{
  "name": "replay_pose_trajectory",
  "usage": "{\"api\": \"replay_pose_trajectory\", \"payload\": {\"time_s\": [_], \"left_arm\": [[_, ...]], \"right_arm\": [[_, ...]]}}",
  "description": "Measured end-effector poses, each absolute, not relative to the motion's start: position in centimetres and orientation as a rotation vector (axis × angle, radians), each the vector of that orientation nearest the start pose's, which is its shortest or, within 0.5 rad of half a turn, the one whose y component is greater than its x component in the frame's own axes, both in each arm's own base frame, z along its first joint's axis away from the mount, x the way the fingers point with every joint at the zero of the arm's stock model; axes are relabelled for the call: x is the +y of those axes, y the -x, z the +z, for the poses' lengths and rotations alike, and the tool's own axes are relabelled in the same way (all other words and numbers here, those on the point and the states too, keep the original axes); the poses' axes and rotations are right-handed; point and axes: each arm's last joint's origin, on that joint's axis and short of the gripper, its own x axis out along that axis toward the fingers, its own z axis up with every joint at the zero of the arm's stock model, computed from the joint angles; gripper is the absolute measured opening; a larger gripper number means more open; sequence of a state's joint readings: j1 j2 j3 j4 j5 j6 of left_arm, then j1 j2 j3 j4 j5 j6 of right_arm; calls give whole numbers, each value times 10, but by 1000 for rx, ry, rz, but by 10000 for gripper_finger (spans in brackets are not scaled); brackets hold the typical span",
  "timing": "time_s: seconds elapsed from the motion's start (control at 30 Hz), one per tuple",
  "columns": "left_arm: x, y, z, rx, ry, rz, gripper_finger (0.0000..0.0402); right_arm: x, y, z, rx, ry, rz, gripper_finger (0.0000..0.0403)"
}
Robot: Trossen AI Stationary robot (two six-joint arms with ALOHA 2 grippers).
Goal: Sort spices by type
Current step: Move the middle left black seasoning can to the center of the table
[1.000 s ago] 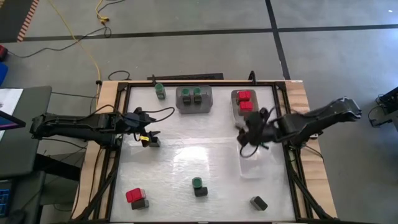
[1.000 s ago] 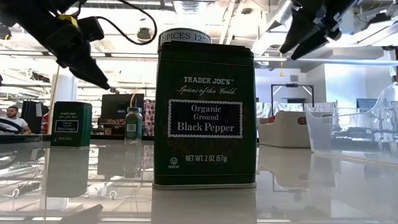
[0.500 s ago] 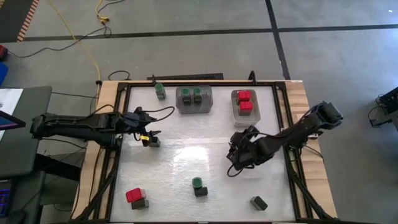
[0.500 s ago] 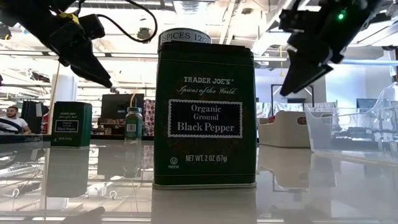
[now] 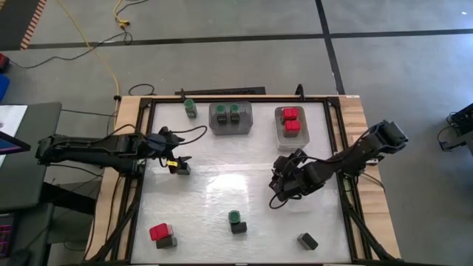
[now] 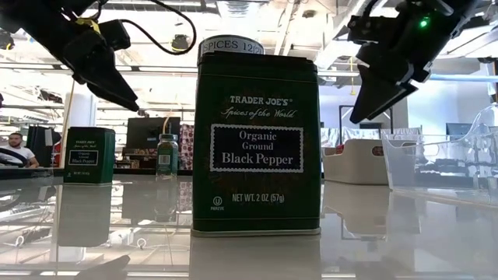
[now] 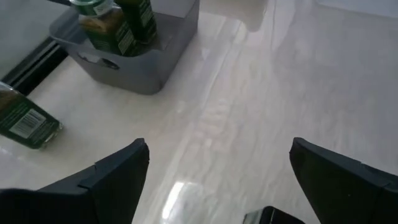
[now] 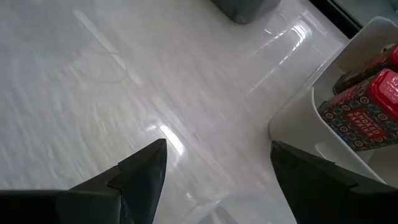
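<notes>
On the far left I have the left gripper (image 5: pixel 179 164) well above the table (image 5: pixel 222 192), fingers (image 7: pixel 118 180) spread wide with nothing between them. A black pepper tin (image 5: pixel 182 169) sits below its tips, not touching them. Ahead of this gripper and a little off to one side stands a lone green-lidded jar (image 5: pixel 191 108), and beyond it the grey tray (image 5: pixel 230 118) holding two more green-lidded jars (image 5: pixel 229 113). Back toward the near edge, well apart from the gripper, a red-topped box (image 5: pixel 159 232) sits touching a dark tin (image 5: pixel 167 241).

Between the two grippers, near the front edge, another green-lidded jar (image 5: pixel 234 217) stands against a black pepper tin (image 5: pixel 238 227), the one that fills my low view (image 6: pixel 257 144).

To the right, the right gripper (image 5: pixel 277 188) hangs above bare table, jaws parted fairly wide and empty. Past it sits the white tray (image 5: pixel 278 127) with two red-topped boxes (image 5: pixel 291 119) inside. A clear tray (image 6: pixel 443 159) is just beside the gripper, on the outer side. Well behind it, near the front edge, a dark tin (image 5: pixel 307 241) lies tilted on its own.
</notes>
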State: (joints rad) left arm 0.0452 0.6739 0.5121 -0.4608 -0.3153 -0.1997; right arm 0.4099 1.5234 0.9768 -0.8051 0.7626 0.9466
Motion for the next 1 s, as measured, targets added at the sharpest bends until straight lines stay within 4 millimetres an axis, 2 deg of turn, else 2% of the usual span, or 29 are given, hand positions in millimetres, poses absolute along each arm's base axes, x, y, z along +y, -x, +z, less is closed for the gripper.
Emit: {"api": "replay_pose_trajectory", "payload": {"time_s": [0.23,0.4,0.57,1.0], "left_arm": [[15,-142,232,586,114,411,375],[14,-138,226,689,-24,311,375],[11,-144,222,723,-28,205,375],[11,-168,191,956,-30,141,375]], "right_arm": [[88,-253,205,857,-70,-751,314],[88,-253,205,860,-62,-748,314],[88,-253,205,861,-58,-746,314],[88,-253,205,863,-52,-744,314]]}}
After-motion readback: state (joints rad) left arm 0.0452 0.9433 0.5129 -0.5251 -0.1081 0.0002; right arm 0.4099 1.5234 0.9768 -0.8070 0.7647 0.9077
